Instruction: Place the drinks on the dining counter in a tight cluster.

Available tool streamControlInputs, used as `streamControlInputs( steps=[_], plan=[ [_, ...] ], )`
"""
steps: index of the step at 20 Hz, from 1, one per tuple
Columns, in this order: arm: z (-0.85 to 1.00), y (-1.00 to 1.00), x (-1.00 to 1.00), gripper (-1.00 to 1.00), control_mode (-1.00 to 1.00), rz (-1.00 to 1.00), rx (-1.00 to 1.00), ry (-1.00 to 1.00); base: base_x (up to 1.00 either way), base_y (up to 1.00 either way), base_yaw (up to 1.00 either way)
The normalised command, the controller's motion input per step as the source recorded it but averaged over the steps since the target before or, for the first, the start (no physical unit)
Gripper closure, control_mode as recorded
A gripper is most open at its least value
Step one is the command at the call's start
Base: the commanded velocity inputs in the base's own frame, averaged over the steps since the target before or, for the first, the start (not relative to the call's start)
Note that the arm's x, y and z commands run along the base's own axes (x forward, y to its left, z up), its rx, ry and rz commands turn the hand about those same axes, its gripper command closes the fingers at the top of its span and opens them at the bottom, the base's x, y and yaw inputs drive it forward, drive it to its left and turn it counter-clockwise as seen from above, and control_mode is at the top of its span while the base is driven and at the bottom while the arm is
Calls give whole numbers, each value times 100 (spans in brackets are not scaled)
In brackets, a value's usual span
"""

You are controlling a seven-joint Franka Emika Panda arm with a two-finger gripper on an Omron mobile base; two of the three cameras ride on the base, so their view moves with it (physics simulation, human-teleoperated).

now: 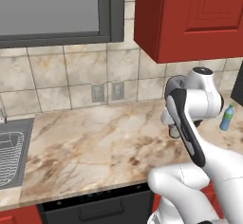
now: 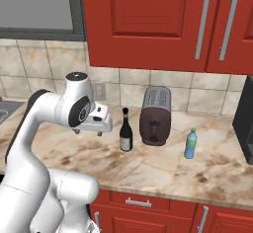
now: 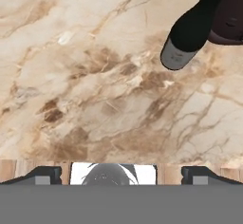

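A dark slim-necked wine bottle [image 2: 126, 134] stands upright on the marble worktop [image 2: 148, 170] under the red cabinets. In the hand view the wine bottle [image 3: 190, 31] lies at the upper right. To its right, past a toaster, stands a small blue water bottle [image 2: 190, 144] with a green cap; the water bottle [image 1: 227, 117] also shows at the right edge of the left base view. My gripper [image 2: 89, 131] hangs above the worktop left of the wine bottle, pointing down. The gripper [image 3: 122, 173] is open and holds nothing. The dining counter is out of view.
A dark toaster [image 2: 156, 116] stands just to the right of the wine bottle. A black appliance [image 2: 245, 128] sits at the far right. A sink [image 1: 12, 157] is sunk into the worktop's left end. Tiled wall with outlets [image 1: 107, 92] backs the worktop.
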Motion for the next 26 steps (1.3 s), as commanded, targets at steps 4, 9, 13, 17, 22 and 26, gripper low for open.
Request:
streamControlInputs(
  steps=[4, 9, 13, 17, 22, 26],
  plan=[
    [-5, -39, 45, -100, -100, 7, 0, 2, 0, 0, 0],
    [-8, -49, 45, -100, -100, 6, 0, -3, 0, 0, 0],
    [0, -40, 69, -100, -100, 0, 0, -1, 0, 0, 0],
    [0, -22, 53, -100, -100, 0, 0, 0, 0, 0, 0],
    [0, 0, 26, -100, -100, 0, -2, 0, 0, 0, 0],
    [-8, 0, 21, -100, -100, -2, -7, -4, 0, 0, 0]
  ],
)
